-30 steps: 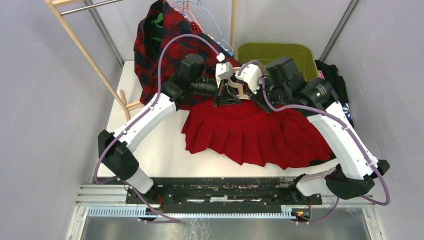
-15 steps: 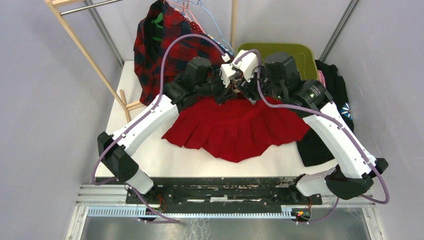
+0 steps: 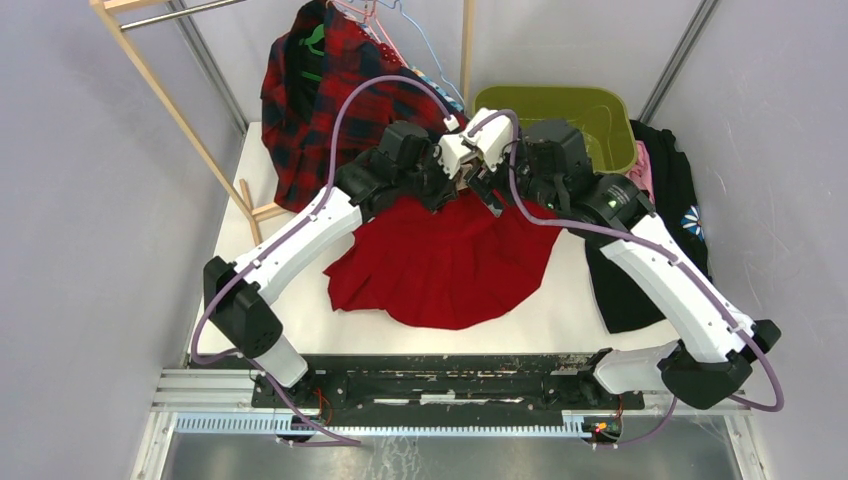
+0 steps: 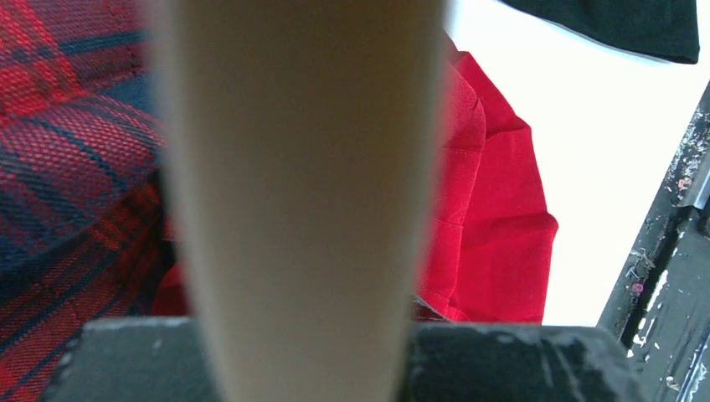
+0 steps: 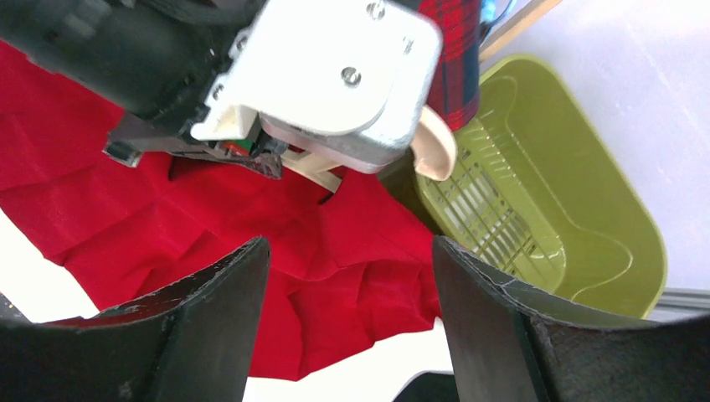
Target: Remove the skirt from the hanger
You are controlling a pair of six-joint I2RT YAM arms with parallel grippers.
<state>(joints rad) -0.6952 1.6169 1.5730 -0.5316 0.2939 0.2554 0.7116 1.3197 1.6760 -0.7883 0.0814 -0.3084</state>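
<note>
The red skirt [image 3: 440, 262] lies bunched on the white table, its top edge gathered under the two grippers. My left gripper [image 3: 452, 178] is shut on the pale wooden hanger [image 4: 301, 184], which fills the middle of the left wrist view, with the skirt [image 4: 490, 209] behind it. In the right wrist view the hanger's rounded end [image 5: 437, 144] sticks out from under the left gripper's housing [image 5: 335, 75]. My right gripper [image 5: 347, 276] stands open just right of it, with nothing between its fingers and the skirt [image 5: 209, 218] below. Whether the skirt still hangs from the hanger is hidden.
A green plastic bin [image 3: 560, 108] stands at the back right. A red plaid garment [image 3: 315, 95] hangs from the wooden rack [image 3: 170, 100] at the back left. Dark clothes [image 3: 655, 230] lie along the right edge of the table [image 3: 352, 302].
My right gripper has opened. The skirt has drawn in toward the left and bunched up, uncovering the dark clothes on the right. The right gripper has shifted toward the back.
</note>
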